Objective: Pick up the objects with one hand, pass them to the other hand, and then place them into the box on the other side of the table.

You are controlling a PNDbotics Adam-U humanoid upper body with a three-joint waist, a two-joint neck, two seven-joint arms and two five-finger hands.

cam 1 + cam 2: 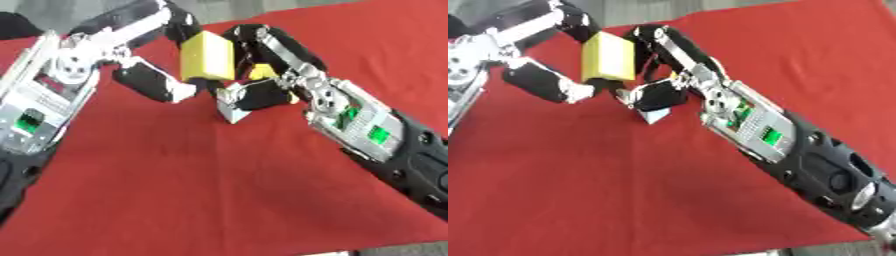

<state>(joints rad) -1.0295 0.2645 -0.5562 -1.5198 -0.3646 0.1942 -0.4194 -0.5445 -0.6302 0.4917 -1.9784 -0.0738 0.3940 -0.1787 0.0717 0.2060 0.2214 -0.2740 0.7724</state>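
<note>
Yellow block (208, 56) held above red desk (175, 190), betw. both hands: left hand (144, 75) fingers curled on it, right hand (262, 75) also clamped. Risk: early release, block drops.

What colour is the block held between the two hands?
Yellow: the block shows best in the left eye view.

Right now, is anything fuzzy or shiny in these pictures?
Left eye view: the yellow block between the left hand and right hand has soft, smeared edges, and the silver forearm plates glare pale. Right eye view: the same softness, and the red tablecloth looks evenly lit, with dark shadow only under the hands.
</note>
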